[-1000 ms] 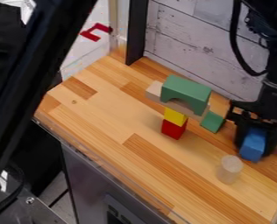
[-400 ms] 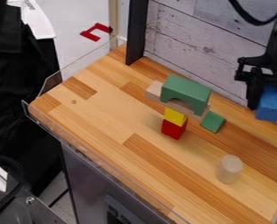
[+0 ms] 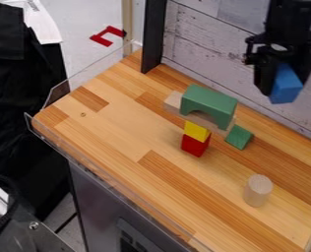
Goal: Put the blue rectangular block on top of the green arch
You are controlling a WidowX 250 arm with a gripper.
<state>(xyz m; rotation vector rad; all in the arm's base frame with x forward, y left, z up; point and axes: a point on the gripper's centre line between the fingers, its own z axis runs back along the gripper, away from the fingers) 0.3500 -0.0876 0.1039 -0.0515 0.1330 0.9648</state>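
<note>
Black two-finger end effector [image 3: 282, 82], far right — closed on blue rectangular wooden block [image 3: 287, 88], aloft; green wooden arch [image 3: 208, 100] lower, left.

Upper right of the frame: the arm [image 3: 292, 19] is cut off by the top edge; the hand [image 3: 281, 84] covers part of the blue block [image 3: 287, 89]. Center: the green arch [image 3: 199, 97] hides part of the pale plank [image 3: 172, 102], which conceals the top of the yellow block [image 3: 196, 132]. Lower right: the tabletop [image 3: 204, 197] is cropped by the frame's edges.
</note>
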